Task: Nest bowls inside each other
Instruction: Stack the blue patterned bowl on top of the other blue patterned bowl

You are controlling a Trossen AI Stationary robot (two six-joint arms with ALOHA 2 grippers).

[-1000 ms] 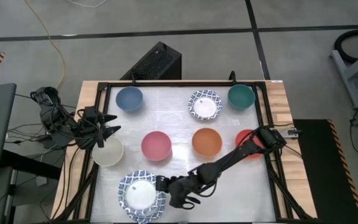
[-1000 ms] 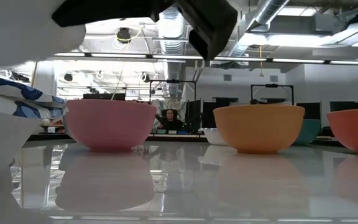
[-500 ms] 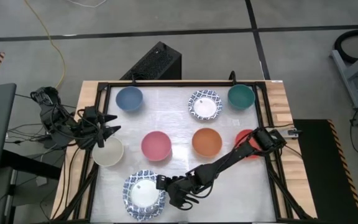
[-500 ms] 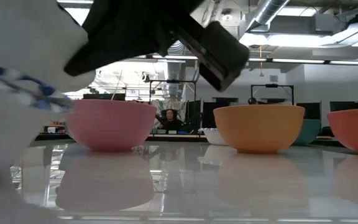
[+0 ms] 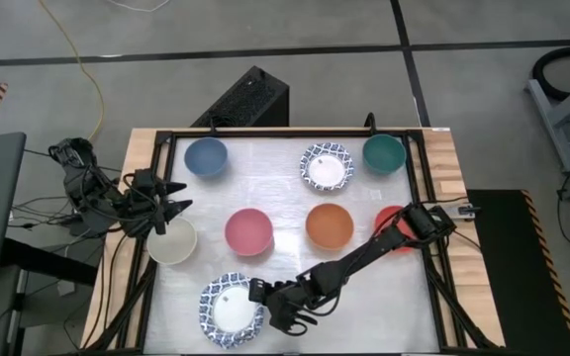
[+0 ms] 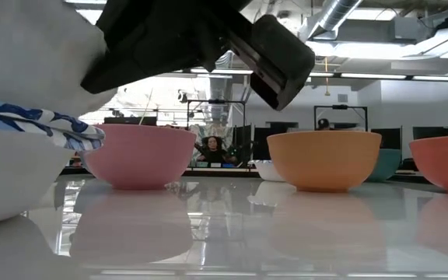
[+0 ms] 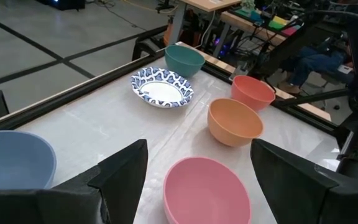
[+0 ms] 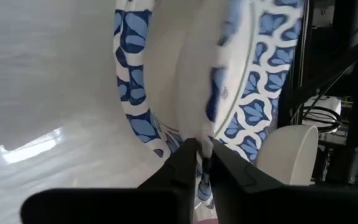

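At the near left, a blue-patterned white bowl [image 5: 231,309] is tilted over another of the same kind [image 6: 6,179]. My right gripper [image 5: 256,292] reaches it from the right, its fingers a narrow gap apart astride the top bowl's rim [image 8: 202,144]. Standing singly on their bases are the blue [image 5: 206,156], patterned [image 5: 326,166], teal [image 5: 384,153], pink [image 5: 248,231], orange [image 5: 329,225] and cream [image 5: 171,242] bowls. The red bowl [image 5: 392,229] is half hidden under my right arm. My left gripper [image 5: 178,196] hangs open at the left edge, above the cream bowl. My right gripper has one finger [image 8: 188,158] and the other on either side of the top bowl's rim [image 8: 209,127], at the side facing the table's right. It comes slanting down from the right. I cannot tell whether the fingers touch the rim. The bowl is still tilted above the one beneath.
A black frame [image 5: 419,198] runs round the white tabletop. Free room lies along the near edge to the right of the stack and in the middle of the far half, between the blue and patterned bowls.
The patterned bowl at my right gripper has come down but is still tilted over the lower bowl, the two showing as one round outline from above. The lower bowl has shifted a little to the right; the other bowls have stayed put.
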